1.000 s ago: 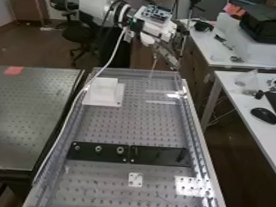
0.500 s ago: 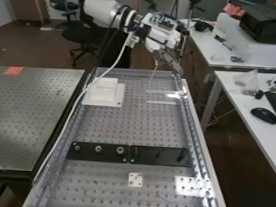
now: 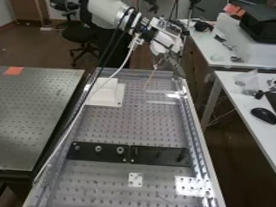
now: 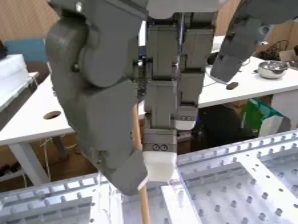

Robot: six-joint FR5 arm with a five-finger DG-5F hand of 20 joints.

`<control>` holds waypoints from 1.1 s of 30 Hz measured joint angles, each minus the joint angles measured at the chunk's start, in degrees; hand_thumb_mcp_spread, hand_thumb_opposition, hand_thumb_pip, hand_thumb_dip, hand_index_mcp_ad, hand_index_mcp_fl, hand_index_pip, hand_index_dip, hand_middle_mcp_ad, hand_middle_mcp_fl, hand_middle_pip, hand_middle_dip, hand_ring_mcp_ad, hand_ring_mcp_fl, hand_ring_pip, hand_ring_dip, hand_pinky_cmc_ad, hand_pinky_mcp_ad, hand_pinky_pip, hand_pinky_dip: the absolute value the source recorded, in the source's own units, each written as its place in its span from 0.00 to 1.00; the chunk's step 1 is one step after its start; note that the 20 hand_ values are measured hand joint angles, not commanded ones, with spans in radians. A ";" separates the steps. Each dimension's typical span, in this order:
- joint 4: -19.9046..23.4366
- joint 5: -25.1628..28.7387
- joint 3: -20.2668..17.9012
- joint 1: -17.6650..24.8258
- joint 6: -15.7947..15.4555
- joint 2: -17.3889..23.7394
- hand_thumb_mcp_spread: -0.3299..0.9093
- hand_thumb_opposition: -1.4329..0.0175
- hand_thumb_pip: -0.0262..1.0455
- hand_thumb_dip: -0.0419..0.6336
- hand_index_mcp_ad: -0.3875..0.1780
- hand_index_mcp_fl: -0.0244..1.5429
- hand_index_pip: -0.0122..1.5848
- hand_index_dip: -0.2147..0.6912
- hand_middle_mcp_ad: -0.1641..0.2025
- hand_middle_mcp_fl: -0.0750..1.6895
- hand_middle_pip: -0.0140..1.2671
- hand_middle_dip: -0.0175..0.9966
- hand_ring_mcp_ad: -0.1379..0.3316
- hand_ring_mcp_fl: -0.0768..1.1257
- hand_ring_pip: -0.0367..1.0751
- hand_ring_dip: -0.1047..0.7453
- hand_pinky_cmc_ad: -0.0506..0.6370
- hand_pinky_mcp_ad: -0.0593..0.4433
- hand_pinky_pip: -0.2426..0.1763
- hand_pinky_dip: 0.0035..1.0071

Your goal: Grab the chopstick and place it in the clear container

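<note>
Fingers [image 3: 171, 59] pinching slanted chopstick [image 3: 150, 78]; lower end over perforated bench [image 3: 124, 128], far part.

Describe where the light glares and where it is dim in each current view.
High view: a glare patch on the perforated bench, near its right-hand near corner, and a smaller glint towards the far end; dim floor beneath the white desk. Wrist view: bright white streaks beside the chopstick.

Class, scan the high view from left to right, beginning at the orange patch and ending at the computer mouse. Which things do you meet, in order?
Orange patch → white block → chopstick → black computer mouse
</note>
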 joint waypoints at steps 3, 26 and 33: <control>-1.52 -1.61 1.51 -0.57 -0.79 -1.14 0.79 0.20 0.43 0.49 0.53 0.99 0.04 0.68 0.61 0.89 0.22 0.52 0.41 0.69 0.13 0.56 0.70 0.60 0.70 0.18; -13.11 -1.47 15.80 -2.72 1.86 -11.24 0.79 0.20 0.43 0.49 0.54 0.99 0.04 0.68 0.62 0.89 0.22 0.52 0.41 0.69 0.13 0.56 0.70 0.61 0.70 0.18; -13.24 -2.52 17.16 -3.13 1.21 -12.40 0.79 0.20 0.43 0.49 0.54 0.99 0.04 0.68 0.64 0.89 0.22 0.52 0.39 0.69 0.13 0.56 0.70 0.61 0.70 0.18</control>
